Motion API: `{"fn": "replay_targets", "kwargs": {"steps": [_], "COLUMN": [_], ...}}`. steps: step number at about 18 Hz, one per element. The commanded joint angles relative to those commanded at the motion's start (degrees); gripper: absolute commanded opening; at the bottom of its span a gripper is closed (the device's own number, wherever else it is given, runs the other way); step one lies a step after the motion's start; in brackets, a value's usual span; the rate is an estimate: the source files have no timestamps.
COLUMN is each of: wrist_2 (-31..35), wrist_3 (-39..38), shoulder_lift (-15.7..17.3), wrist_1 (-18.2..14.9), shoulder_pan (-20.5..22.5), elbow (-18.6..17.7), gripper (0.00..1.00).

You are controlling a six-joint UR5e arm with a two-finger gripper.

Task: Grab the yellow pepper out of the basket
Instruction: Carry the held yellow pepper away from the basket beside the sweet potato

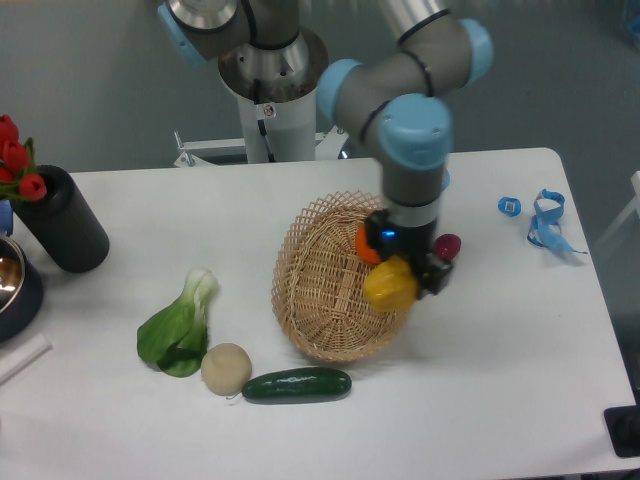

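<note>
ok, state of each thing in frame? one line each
pincer: down at the basket, shut on the yellow pepper
yellow pepper: held, over the right rim
basket: sitting flat on table
orange fruit: in basket, behind pincer
cucumber: lying flat on table

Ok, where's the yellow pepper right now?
The yellow pepper is at the basket's right edge, directly under the gripper, with the orange fruit just above-left of it.
</note>
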Motion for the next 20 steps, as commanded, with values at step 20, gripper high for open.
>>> {"fn": "replay_targets", "kwargs": {"steps": [20], "wrist_2": [4.8], "wrist_3": [-2.3], "shoulder_lift": [-7.7], "wrist_1": [-4.1], "shoulder_pan": [3.0], "elbow": [12.9], "gripper": [0.46]}}
